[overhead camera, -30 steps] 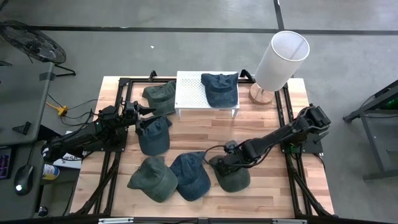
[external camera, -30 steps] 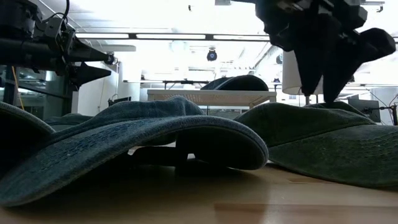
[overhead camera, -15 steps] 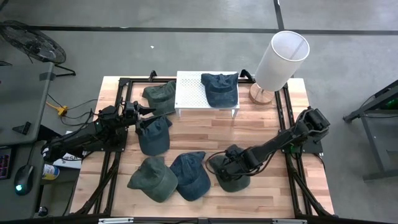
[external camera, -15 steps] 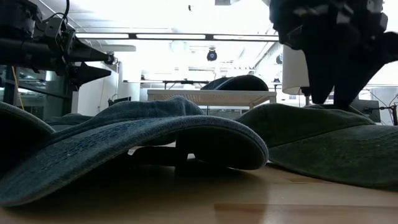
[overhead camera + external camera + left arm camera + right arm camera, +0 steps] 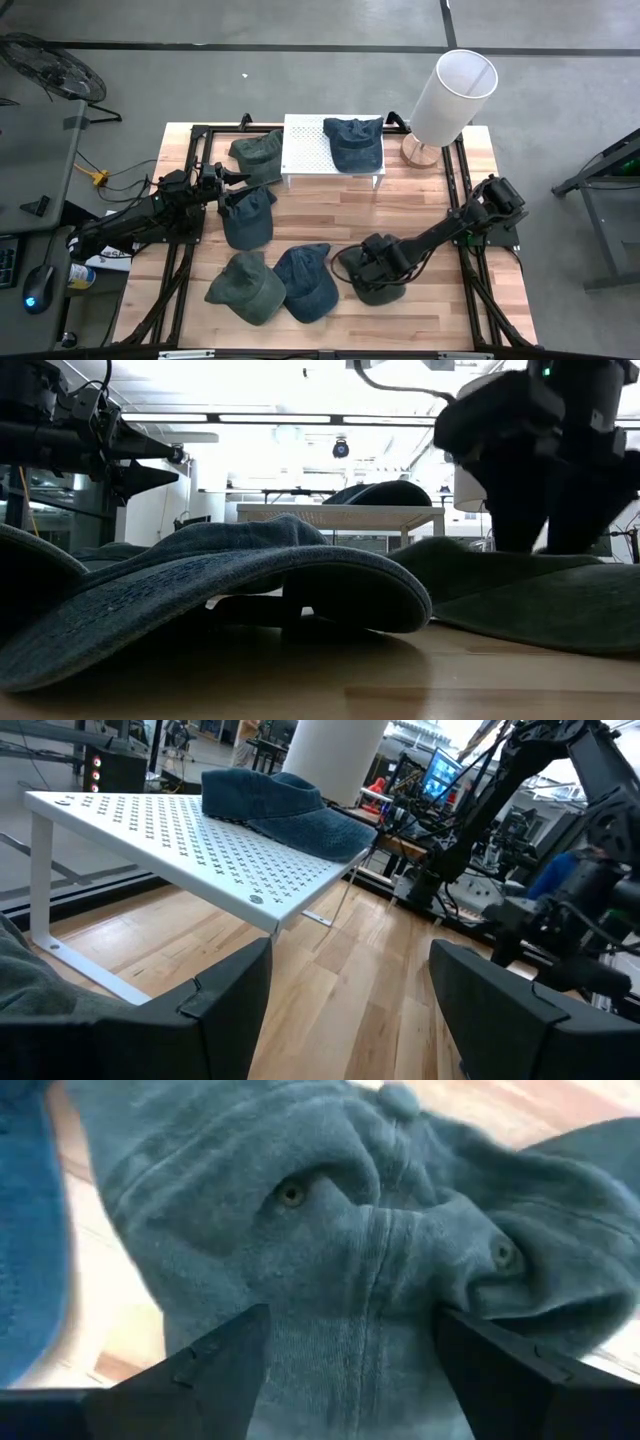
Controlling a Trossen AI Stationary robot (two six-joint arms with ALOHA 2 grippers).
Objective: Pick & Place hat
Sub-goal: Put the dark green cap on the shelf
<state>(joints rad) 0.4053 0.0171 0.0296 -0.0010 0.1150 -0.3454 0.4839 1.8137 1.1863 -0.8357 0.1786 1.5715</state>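
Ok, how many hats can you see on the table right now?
6: one on the white rack, one beside it, one mid-left, two at the front, one under the right gripper.

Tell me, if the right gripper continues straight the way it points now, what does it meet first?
The right gripper, fingers open, would meet the crown of the dark green cap directly below it; the fabric already bunches between them.

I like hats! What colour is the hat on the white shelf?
Dark blue hat, clearest in the high view.

green cap (image 5: 378,288) mostly hidden under right hand (image 5: 372,262), lamp base (image 5: 418,152) partly behind shade (image 5: 452,96)
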